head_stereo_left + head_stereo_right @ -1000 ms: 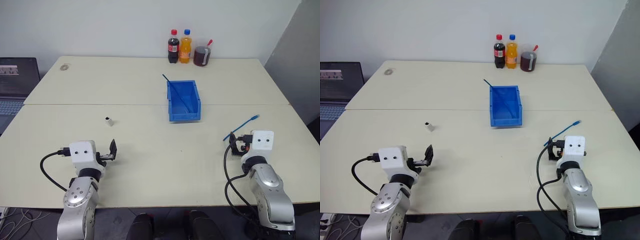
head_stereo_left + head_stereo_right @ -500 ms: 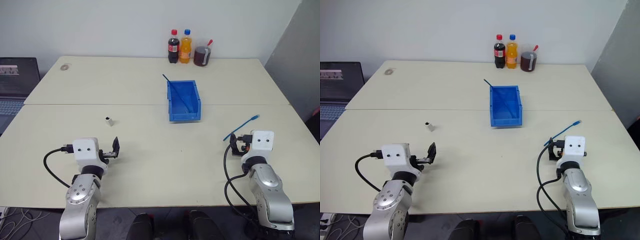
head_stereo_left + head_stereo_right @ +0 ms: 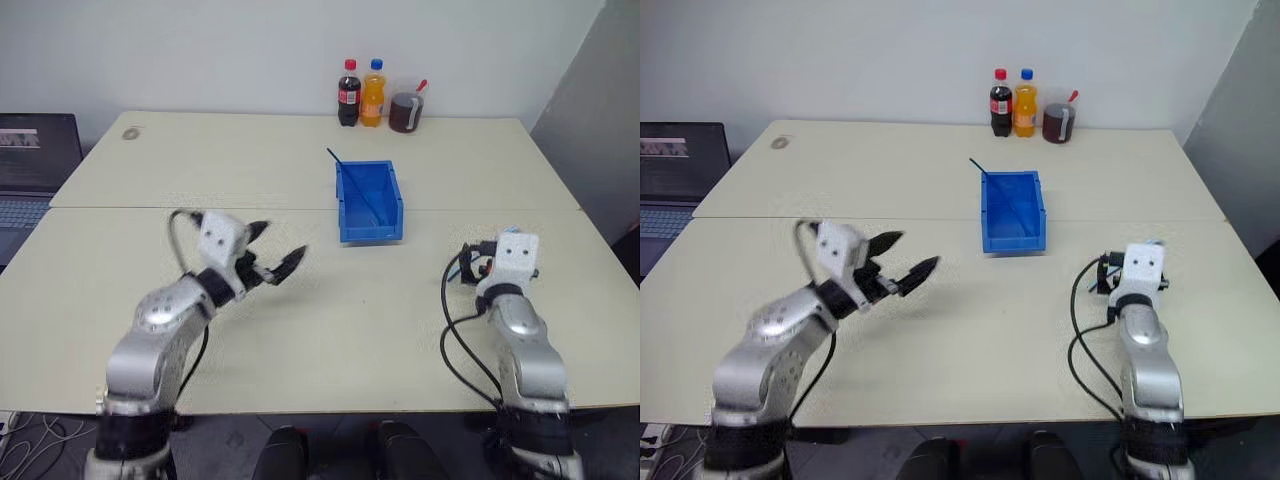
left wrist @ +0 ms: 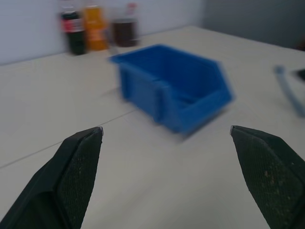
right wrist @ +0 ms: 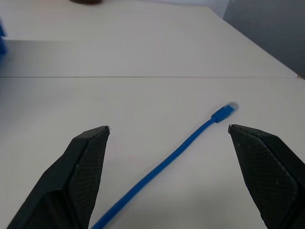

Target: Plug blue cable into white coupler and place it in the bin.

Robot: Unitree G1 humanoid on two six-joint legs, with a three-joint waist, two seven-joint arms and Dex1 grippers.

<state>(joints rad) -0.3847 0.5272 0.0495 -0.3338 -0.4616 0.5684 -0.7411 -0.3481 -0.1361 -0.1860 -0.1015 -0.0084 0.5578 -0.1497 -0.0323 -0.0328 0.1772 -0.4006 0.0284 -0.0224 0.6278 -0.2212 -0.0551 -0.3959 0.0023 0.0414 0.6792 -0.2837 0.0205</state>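
The blue bin (image 3: 368, 203) stands at the table's middle, with a thin dark-blue cable (image 3: 343, 165) sticking out of its back left corner. My left gripper (image 3: 275, 250) hangs open above the table, left of the bin, and points toward it; its wrist view faces the bin (image 4: 171, 90). In the head views my left hand covers the spot of the white coupler, so it is hidden. The light-blue cable (image 5: 181, 151) lies on the table between the fingers of my open right gripper (image 5: 167, 128), its clear plug end (image 5: 225, 111) pointing away. Neither gripper holds anything.
Two bottles (image 3: 359, 93) and a dark jar (image 3: 404, 111) stand at the table's far edge. A laptop (image 3: 35, 165) sits off the left side. A seam (image 3: 150, 209) crosses the table behind the bin's front lip. The table's right edge lies close to my right arm.
My left arm has risen and swung right toward the bin, and now covers the white coupler. My right gripper has slid forward over the blue cable. Both grippers stayed open.
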